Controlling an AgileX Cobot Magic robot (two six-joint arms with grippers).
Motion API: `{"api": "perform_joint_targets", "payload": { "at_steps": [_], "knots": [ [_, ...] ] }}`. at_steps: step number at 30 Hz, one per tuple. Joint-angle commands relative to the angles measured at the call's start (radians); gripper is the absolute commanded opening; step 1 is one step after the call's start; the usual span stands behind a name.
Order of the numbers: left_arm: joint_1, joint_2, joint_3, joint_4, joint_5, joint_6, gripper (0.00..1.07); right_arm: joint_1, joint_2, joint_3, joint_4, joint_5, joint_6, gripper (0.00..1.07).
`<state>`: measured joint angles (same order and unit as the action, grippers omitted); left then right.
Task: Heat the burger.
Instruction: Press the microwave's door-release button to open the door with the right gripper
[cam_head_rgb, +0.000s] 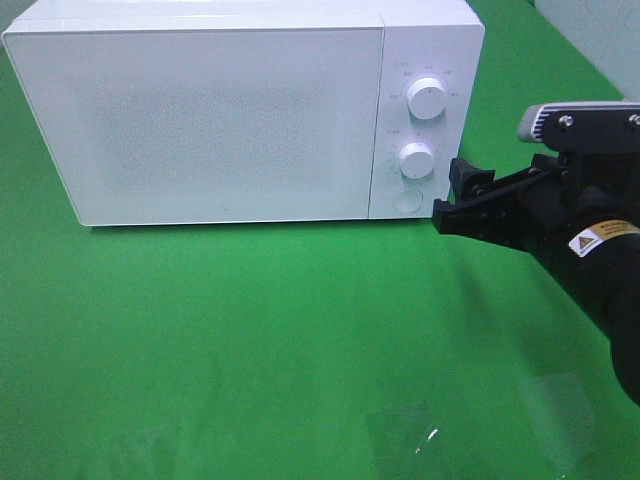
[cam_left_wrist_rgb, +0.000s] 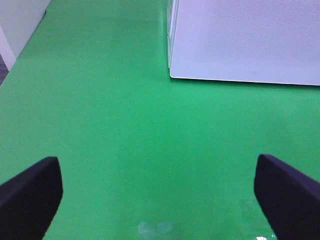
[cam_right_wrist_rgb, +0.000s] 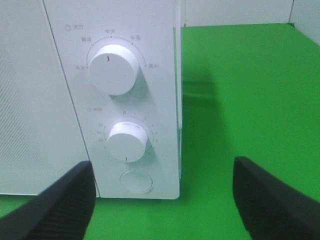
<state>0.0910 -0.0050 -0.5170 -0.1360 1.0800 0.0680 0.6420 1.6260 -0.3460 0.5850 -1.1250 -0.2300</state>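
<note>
The burger is out of view. A white microwave stands at the back of the green table with its door shut; the left wrist view shows its lower front corner. My right gripper hovers open just to the right of the control panel, level with the lower knob. In the right wrist view the right gripper faces the upper knob, the lower knob and the round button, holding nothing. My left gripper is open over bare green cloth, away from the microwave's left front.
The green cloth covers the whole table. Faint clear tape patches lie near the front edge. A pale wall borders the table's far left side.
</note>
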Motion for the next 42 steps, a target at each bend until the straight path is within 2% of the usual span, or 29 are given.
{"api": "perform_joint_targets", "payload": {
  "at_steps": [1, 2, 4, 5, 8, 9, 10, 11, 12, 14, 15, 16, 17, 18, 19, 20, 22, 23, 24, 25, 26, 28, 30, 42],
  "knots": [
    [0.004, -0.016, 0.001, -0.007, -0.014, 0.0, 0.98, 0.051, 0.025, -0.001, 0.056, -0.055, -0.016, 0.73],
    [0.004, -0.016, 0.001, -0.007, -0.014, 0.0, 0.98, 0.113, 0.05, -0.001, 0.093, -0.09, 0.009, 0.72],
    [0.004, -0.016, 0.001, -0.007, -0.014, 0.0, 0.98, 0.131, 0.055, -0.001, 0.104, -0.101, 0.032, 0.72],
    [0.004, -0.016, 0.001, -0.007, -0.014, 0.0, 0.98, 0.158, 0.065, -0.002, 0.114, -0.122, 0.115, 0.7],
    [0.004, -0.016, 0.001, -0.007, -0.014, 0.0, 0.98, 0.166, 0.071, -0.002, 0.113, -0.124, 0.23, 0.68],
    [0.004, -0.016, 0.001, -0.007, -0.014, 0.0, 0.98, 0.167, 0.078, -0.002, 0.109, -0.121, 0.39, 0.65],
    [0.004, -0.016, 0.001, -0.007, -0.014, 0.0, 0.98, 0.167, 0.078, -0.002, 0.109, -0.121, 0.39, 0.65],
    [0.004, -0.016, 0.001, -0.007, -0.014, 0.0, 0.98, 0.167, 0.088, -0.002, 0.109, -0.121, 0.539, 0.61],
    [0.004, -0.016, 0.001, -0.007, -0.014, 0.0, 0.98, 0.167, 0.088, -0.002, 0.109, -0.121, 0.539, 0.61],
    [0.004, -0.016, 0.001, -0.007, -0.014, 0.0, 0.98, 0.167, 0.1, -0.002, 0.104, -0.115, 0.778, 0.53],
    [0.004, -0.016, 0.001, -0.007, -0.014, 0.0, 0.98, 0.167, 0.1, -0.002, 0.104, -0.115, 0.778, 0.53],
    [0.004, -0.016, 0.001, -0.007, -0.014, 0.0, 0.98, 0.167, 0.103, -0.002, 0.1, -0.115, 0.919, 0.47],
    [0.004, -0.016, 0.001, -0.007, -0.014, 0.0, 0.98, 0.167, 0.103, -0.002, 0.1, -0.115, 0.919, 0.47],
    [0.004, -0.016, 0.001, -0.007, -0.014, 0.0, 0.98, 0.167, 0.105, -0.002, 0.097, -0.115, 1.06, 0.39],
    [0.004, -0.016, 0.001, -0.007, -0.014, 0.0, 0.98, 0.167, 0.105, -0.002, 0.097, -0.115, 1.06, 0.39],
    [0.004, -0.016, 0.001, -0.007, -0.014, 0.0, 0.98, 0.167, 0.105, -0.002, 0.096, -0.115, 1.146, 0.31],
    [0.004, -0.016, 0.001, -0.007, -0.014, 0.0, 0.98, 0.167, 0.105, -0.002, 0.096, -0.115, 1.178, 0.27],
    [0.004, -0.016, 0.001, -0.007, -0.014, 0.0, 0.98, 0.167, 0.105, -0.002, 0.096, -0.115, 1.242, 0.21],
    [0.004, -0.016, 0.001, -0.007, -0.014, 0.0, 0.98, 0.167, 0.105, -0.002, 0.096, -0.115, 1.242, 0.21],
    [0.004, -0.016, 0.001, -0.007, -0.014, 0.0, 0.98, 0.167, 0.105, -0.002, 0.096, -0.114, 1.287, 0.15],
    [0.004, -0.016, 0.001, -0.007, -0.014, 0.0, 0.98, 0.167, 0.105, -0.002, 0.096, -0.114, 1.287, 0.15],
    [0.004, -0.016, 0.001, -0.007, -0.014, 0.0, 0.98, 0.167, 0.105, -0.002, 0.095, -0.083, 1.334, 0.03],
    [0.004, -0.016, 0.001, -0.007, -0.014, 0.0, 0.98, 0.167, 0.105, -0.002, 0.096, -0.046, 1.365, 0.0],
    [0.004, -0.016, 0.001, -0.007, -0.014, 0.0, 0.98, 0.167, 0.105, -0.002, 0.096, 0.048, 1.488, 0.0]
  ]
}}
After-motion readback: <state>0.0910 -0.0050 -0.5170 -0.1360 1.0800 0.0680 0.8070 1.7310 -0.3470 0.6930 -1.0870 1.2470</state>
